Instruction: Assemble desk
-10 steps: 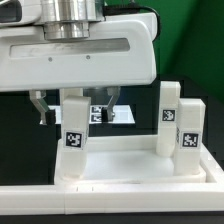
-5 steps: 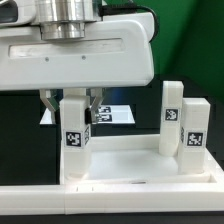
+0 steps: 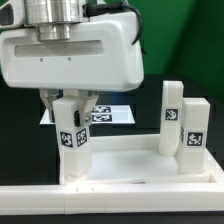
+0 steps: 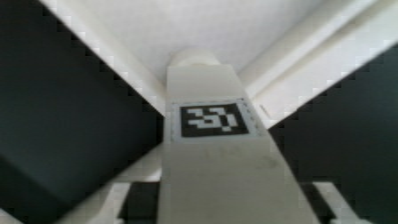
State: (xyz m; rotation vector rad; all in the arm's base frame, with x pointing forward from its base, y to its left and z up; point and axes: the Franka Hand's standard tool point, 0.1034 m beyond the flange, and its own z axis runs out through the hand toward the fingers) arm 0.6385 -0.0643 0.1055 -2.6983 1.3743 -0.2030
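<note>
The white desk top lies tray-like across the front of the exterior view. Three white square-post legs with tags stand upright on it. One leg is toward the exterior view's left, and my gripper reaches down from above, shut on its upper part with one finger on each side. The other two legs stand close together at the exterior view's right. In the wrist view the held leg runs away from my gripper, its tag facing the camera, and the desk top's rim shows beyond its far end.
The marker board lies flat on the dark table behind the desk top. A long white bar runs along the front edge of the exterior view. My big white hand body fills the upper left.
My jaws have closed from wide onto the left leg. The hand has since turned and shifted slightly toward the exterior view's left, and the leg's tag has moved a little with it.
</note>
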